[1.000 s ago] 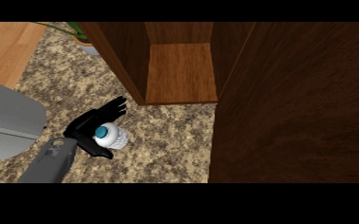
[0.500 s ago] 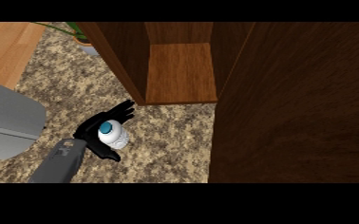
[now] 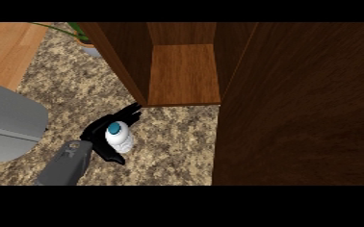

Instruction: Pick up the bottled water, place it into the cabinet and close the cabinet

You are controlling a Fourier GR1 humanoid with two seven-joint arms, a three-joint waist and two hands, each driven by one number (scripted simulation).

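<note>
The bottled water is white with a blue cap, seen from above, upright over the speckled counter. My left hand is open around it, thumb stretched out along its near side and fingers pointing at the cabinet's front left corner. The wooden cabinet stands open just beyond; its shelf is bare. Its dark door is swung out and fills the right of the view. My right hand does not show.
The cabinet's left wall runs close to my fingertips. A potted plant stands behind it at the top left. A grey object lies at the left edge, with a light wooden surface above it.
My left hand and forearm have shifted slightly right toward the cabinet's corner, moving the bottle along. The cabinet door has not moved.
</note>
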